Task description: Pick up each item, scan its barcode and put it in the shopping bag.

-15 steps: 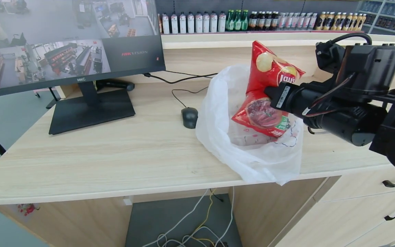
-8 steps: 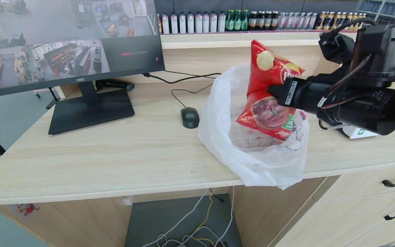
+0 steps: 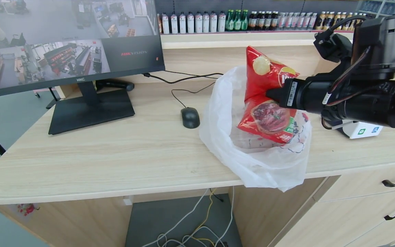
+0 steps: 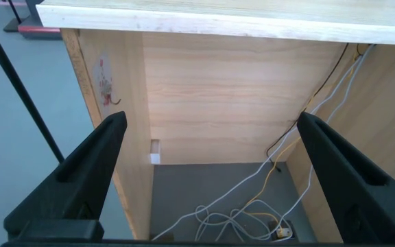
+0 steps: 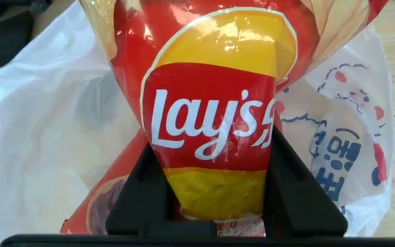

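Left pincer hangs below the table's front edge, fingers wide apart, empty. Bag sits on the table at the front edge, mouth open, one fold overhanging. Chips stand upright, lower end inside the bag, upper end above its rim. Right pincer is clamped on the chips at mid-height. Mouse lies beside the bag, monitor farther left. Bottles line the back.
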Controlling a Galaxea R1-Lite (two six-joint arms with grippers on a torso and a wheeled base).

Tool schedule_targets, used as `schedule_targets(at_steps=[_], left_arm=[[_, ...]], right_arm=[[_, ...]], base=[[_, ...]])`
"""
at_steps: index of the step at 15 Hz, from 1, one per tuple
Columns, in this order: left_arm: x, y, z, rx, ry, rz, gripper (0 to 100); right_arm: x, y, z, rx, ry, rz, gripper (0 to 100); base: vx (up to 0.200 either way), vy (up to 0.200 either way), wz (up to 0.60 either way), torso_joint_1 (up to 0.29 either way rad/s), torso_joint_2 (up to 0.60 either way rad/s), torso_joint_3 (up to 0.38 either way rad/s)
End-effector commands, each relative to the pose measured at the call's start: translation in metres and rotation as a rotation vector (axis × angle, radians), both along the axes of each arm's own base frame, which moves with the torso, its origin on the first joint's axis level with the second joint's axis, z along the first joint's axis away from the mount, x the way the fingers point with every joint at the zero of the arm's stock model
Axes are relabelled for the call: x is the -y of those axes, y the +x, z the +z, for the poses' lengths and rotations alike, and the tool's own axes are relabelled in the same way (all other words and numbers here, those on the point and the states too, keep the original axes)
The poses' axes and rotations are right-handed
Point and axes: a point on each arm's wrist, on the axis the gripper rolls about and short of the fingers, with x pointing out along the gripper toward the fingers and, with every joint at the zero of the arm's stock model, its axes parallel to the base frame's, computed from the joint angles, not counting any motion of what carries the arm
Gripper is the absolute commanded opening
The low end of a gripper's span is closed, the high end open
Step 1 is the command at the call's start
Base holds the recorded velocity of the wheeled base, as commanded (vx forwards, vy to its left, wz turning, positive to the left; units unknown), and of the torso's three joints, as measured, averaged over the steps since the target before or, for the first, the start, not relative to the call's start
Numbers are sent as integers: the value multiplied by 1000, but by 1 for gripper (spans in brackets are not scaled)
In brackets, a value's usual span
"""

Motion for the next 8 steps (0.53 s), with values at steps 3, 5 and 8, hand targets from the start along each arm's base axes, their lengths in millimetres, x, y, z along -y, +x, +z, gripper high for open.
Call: schedule_targets(at_steps=[3,5,8], left_arm=[[0,0,0,0,0,-1,100],[0,0,0,0,0,1,100],[0,0,0,0,0,-1,100]], right_arm=[[2,1,-14,-77,-43,22,0],[3,8,-23,-95,-80,44,0],[-2,16,-32,-118,-98,46,0]], base=[[0,0,0,0,0,0],[0,0,0,0,0,0],[0,0,0,0,0,0]])
